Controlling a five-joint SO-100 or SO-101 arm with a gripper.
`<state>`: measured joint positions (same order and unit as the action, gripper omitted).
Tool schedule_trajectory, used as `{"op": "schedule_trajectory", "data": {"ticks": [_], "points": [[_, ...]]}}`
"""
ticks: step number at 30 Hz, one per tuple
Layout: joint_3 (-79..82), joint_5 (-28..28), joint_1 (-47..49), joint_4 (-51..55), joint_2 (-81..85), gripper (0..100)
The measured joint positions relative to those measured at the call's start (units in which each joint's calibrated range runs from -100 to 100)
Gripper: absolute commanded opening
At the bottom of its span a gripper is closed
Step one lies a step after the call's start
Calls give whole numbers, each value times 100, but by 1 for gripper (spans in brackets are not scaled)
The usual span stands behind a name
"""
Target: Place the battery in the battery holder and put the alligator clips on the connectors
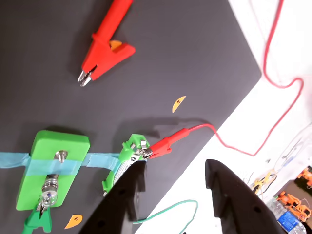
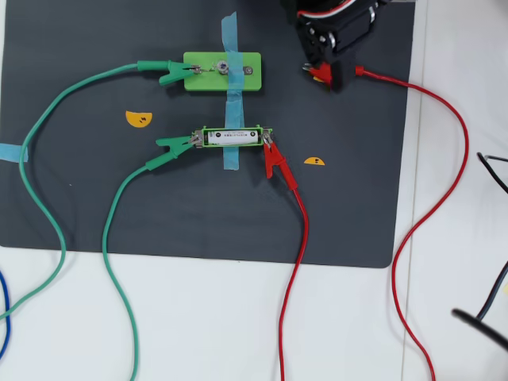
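Note:
The white battery (image 2: 234, 136) lies in the bright-green battery holder (image 2: 205, 132). A green alligator clip (image 2: 175, 144) grips the holder's left tab and a red clip (image 2: 275, 159) its right tab. Another green clip (image 2: 170, 73) is on the left connector of the light-green bulb block (image 2: 242, 62). The second red clip (image 2: 320, 73) lies loose on the mat right of the block, partly under my gripper (image 2: 333, 55). In the wrist view my gripper (image 1: 174, 165) is open and empty, and its left finger covers part of the holder (image 1: 127, 148). The loose red clip (image 1: 105, 48) lies close by, ahead and to the left.
Blue tape (image 2: 230, 40) holds block and holder to the black mat (image 2: 79, 198). Small orange markers (image 2: 139, 119) lie on the mat. Red (image 2: 444, 119) and green (image 2: 48, 198) wires trail onto the white table. A black cable (image 2: 492, 317) lies at the right edge.

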<state>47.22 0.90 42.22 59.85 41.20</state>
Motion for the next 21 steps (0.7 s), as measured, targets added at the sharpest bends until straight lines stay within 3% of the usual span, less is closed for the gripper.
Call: {"op": "schedule_trajectory", "data": {"ticks": [9,15,21], "points": [[267,-1060,246,17,361,12],[622,-1913,504,729,420,12],[631,-2156,1041,824,420,12]]}}
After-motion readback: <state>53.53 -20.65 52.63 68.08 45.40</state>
